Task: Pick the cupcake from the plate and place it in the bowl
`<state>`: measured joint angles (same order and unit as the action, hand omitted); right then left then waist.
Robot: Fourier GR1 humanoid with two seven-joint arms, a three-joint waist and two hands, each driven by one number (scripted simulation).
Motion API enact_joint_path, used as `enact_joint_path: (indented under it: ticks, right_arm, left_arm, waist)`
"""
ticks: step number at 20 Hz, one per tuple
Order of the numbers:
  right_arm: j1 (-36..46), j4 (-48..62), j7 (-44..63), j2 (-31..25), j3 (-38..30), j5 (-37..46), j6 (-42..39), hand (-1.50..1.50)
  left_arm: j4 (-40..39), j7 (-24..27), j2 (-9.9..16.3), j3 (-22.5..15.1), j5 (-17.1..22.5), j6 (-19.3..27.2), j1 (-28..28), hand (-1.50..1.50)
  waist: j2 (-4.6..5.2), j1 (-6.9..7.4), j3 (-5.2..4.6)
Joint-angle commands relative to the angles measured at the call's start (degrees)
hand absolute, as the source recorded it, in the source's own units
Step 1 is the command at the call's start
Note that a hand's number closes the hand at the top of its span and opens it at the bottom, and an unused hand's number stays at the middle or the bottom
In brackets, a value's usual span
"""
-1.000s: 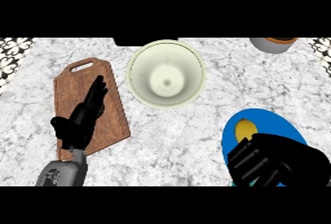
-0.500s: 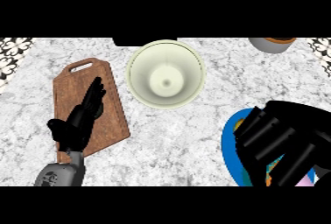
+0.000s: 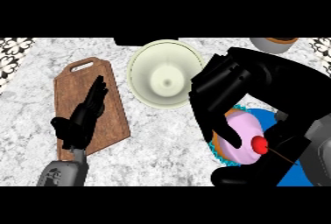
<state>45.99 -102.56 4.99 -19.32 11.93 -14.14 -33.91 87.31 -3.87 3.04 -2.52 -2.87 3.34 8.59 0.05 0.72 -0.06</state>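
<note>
A: And there's the change! A second ago the right hand [image 3: 239, 92] sat low over the plate [image 3: 304, 168]; now it has risen, fingers clenched around the cupcake [image 3: 241, 138], pink icing and red cherry showing between fingers and thumb.

B: So the pick looks done. The cupcake hangs above the blue plate's left side, tilted on its side, not yet over the bowl [image 3: 167, 73].

A: Right, and the bowl sits just beside that hand, up and to its left. A short carry, I'd say.

B: Room? Open marble surface [image 3: 161, 144] lies between them. The bowl's right rim is the edge to clear.

A: The left hand [image 3: 84, 116] rests flat on the cutting board [image 3: 90, 78], fingers straight and released, unchanged and well apart from the route.

B: A grey pot [image 3: 275, 43] at the far edge stays clear too.
</note>
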Motion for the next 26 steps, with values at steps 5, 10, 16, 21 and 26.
enact_joint_path:
  ticks: [5, 10, 16, 21, 26]
  right_arm:
    - [9.02, 14.43, -12.18, 3.47, 4.82, 26.32, 6.97, 1.5]
    - [12.96, 32.03, -21.13, 8.18, 5.72, 34.59, 14.46, 1.5]
    - [15.31, 49.61, -33.79, 9.12, 5.21, 41.5, 21.22, 1.5]
    - [21.67, 66.4, -39.17, 13.24, 3.56, 45.38, 28.62, 1.5]
    - [23.17, 77.31, -41.03, 14.79, 3.48, 45.25, 23.57, 1.5]
  left_arm:
    - [-2.31, 0.36, 0.59, 0.37, -0.23, -0.82, 2.27, 0.0]
    - [1.44, -1.56, -0.02, -0.63, -0.44, -0.42, 0.95, 0.0]
    - [2.51, -0.92, 0.96, -0.17, -0.43, -1.08, -0.53, 0.0]
    - [0.72, -3.2, -1.71, -1.64, -1.21, 0.38, 3.45, 0.0]
    - [2.01, -2.26, -2.82, -3.98, -2.54, 0.63, 0.86, 0.0]
  waist:
    - [0.54, 1.14, 0.02]
    - [0.46, 1.49, 0.03]
    - [0.52, 1.39, 0.04]
    - [1.03, 2.29, 0.03]
    - [1.04, 2.68, 0.05]
